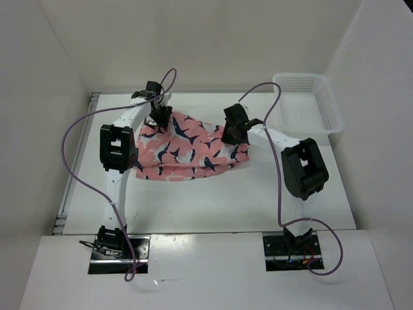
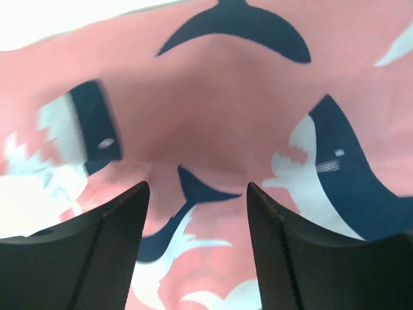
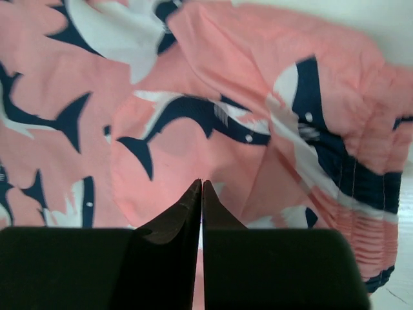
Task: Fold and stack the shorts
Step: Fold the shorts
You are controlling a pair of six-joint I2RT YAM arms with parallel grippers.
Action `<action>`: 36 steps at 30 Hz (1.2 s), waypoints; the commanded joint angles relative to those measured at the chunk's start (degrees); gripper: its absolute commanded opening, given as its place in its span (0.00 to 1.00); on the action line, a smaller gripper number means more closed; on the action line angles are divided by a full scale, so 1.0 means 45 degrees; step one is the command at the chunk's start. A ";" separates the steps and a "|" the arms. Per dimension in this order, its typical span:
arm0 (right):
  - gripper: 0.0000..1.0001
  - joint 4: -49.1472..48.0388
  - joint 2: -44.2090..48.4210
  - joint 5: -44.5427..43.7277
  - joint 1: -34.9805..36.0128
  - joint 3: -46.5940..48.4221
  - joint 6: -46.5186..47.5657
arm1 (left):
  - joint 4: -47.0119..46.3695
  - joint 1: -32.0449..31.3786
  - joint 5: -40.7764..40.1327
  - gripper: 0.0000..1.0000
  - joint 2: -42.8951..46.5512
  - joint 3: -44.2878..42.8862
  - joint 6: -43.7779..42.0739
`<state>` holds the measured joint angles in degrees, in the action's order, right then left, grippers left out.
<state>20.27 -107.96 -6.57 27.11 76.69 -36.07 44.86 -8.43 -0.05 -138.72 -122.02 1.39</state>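
The shorts lie folded in the middle of the table, salmon pink with navy-and-white sharks, two layers showing along the near edge. My left gripper sits at their far left corner. In the left wrist view it is open, close over the fabric, which shows between the two fingers. My right gripper is over the far right part of the shorts. In the right wrist view it is shut, tips together just above the fabric, with no cloth visible between them. The gathered waistband lies to its right.
A white mesh basket stands at the far right of the table. White walls close in the table on the left, back and right. Purple cables loop up from both arms.
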 commanded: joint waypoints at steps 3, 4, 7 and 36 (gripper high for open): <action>0.15 0.0142 0.0474 -0.0297 -0.0029 0.1162 0.0243 | 0.0013 -0.0061 0.1260 0.73 0.2500 0.0352 -0.0308; 0.17 0.0143 0.0689 -0.0414 -0.0029 0.1162 0.0243 | -0.0163 0.0113 0.1475 0.76 0.3047 0.1304 -0.0308; 0.27 0.0143 0.1782 -0.0669 -0.0145 0.0266 0.0127 | -0.0165 0.0835 0.2392 0.77 0.5020 0.2463 -0.0308; 0.68 -0.0540 0.4128 0.0522 -0.1727 -0.4502 -0.1300 | -0.0417 0.4138 0.4700 0.79 0.6529 1.0043 -0.0308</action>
<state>20.18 -89.69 -5.13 20.21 56.62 -40.91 44.84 10.20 20.40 -108.86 -77.52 0.27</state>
